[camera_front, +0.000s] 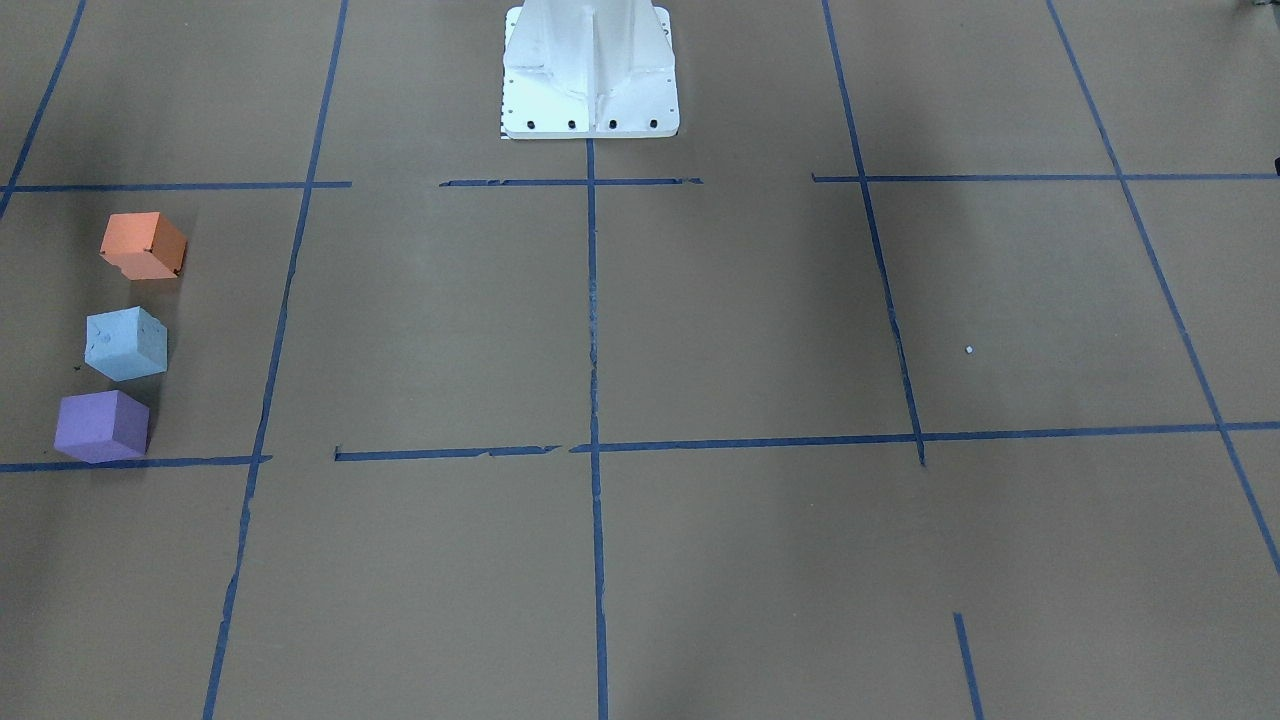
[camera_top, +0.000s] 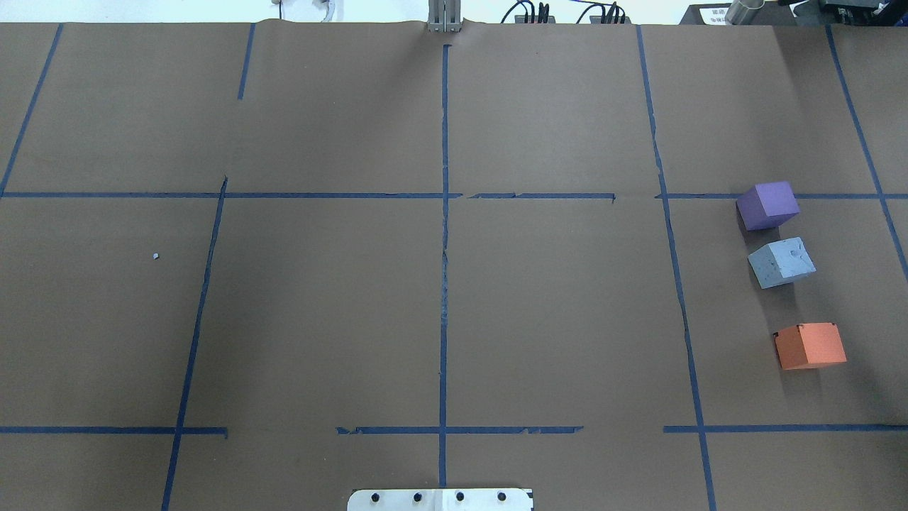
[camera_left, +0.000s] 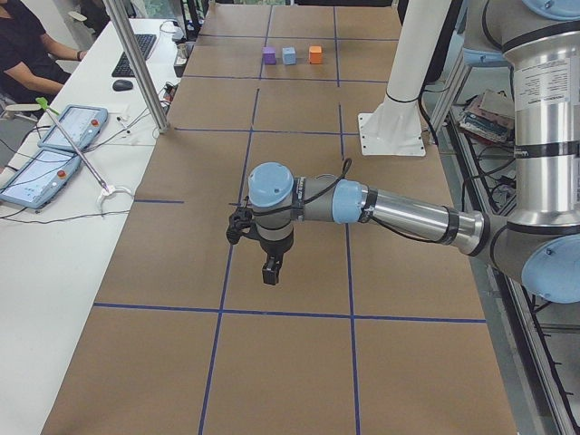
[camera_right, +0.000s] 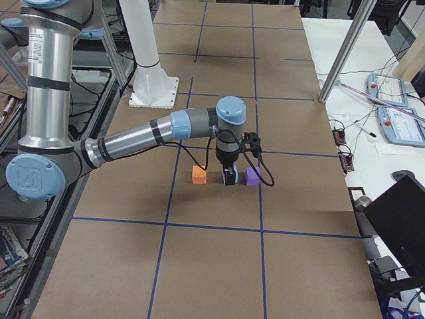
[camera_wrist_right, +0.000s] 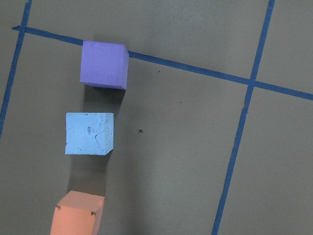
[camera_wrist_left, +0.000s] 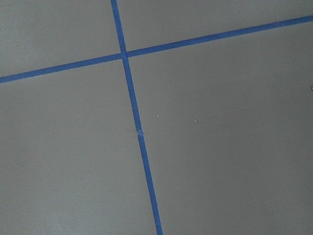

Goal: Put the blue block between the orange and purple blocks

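Brown paper [camera_top: 319,319] crossed by blue tape lines [camera_top: 444,284] covers the table. At the right of the overhead view the blue block [camera_top: 782,262] sits in a column between the purple block [camera_top: 767,205] above it and the orange block [camera_top: 810,345] below, touching neither and nearer the purple one. The right gripper [camera_right: 230,177] hangs just over that row in the middle of the right-side view, while the left gripper [camera_left: 270,270] hangs over bare paper at the centre of the left-side view; whether either is released or clenched I cannot tell.
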You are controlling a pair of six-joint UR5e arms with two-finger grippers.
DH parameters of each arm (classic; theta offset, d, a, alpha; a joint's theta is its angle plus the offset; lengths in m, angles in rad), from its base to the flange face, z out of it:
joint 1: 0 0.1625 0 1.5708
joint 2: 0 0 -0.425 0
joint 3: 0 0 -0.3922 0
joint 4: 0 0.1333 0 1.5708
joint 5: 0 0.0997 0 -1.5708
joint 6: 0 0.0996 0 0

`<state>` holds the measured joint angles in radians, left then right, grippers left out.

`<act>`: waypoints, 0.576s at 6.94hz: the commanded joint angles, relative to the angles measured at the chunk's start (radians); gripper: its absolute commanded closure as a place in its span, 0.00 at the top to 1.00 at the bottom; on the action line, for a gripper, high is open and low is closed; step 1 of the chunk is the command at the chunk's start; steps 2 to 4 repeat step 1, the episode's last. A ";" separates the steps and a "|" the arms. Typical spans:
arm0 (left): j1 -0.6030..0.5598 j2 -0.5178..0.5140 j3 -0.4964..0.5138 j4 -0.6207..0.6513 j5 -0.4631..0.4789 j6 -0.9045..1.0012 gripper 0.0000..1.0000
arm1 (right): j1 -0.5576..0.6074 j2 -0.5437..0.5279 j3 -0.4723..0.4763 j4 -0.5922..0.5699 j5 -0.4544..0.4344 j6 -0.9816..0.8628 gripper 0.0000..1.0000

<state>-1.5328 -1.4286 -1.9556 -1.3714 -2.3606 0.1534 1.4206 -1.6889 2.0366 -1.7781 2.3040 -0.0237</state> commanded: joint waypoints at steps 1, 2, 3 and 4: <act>0.005 -0.010 -0.035 0.000 0.000 0.000 1.00 | -0.002 0.000 0.008 0.000 0.003 0.001 1.00; 0.005 -0.010 -0.035 0.000 0.000 0.000 1.00 | -0.002 0.000 0.008 0.000 0.003 0.001 1.00; 0.005 -0.010 -0.035 0.000 0.000 0.000 1.00 | -0.002 0.000 0.008 0.000 0.003 0.001 1.00; 0.005 -0.010 -0.035 0.000 0.000 0.000 1.00 | -0.002 0.000 0.008 0.000 0.003 0.001 1.00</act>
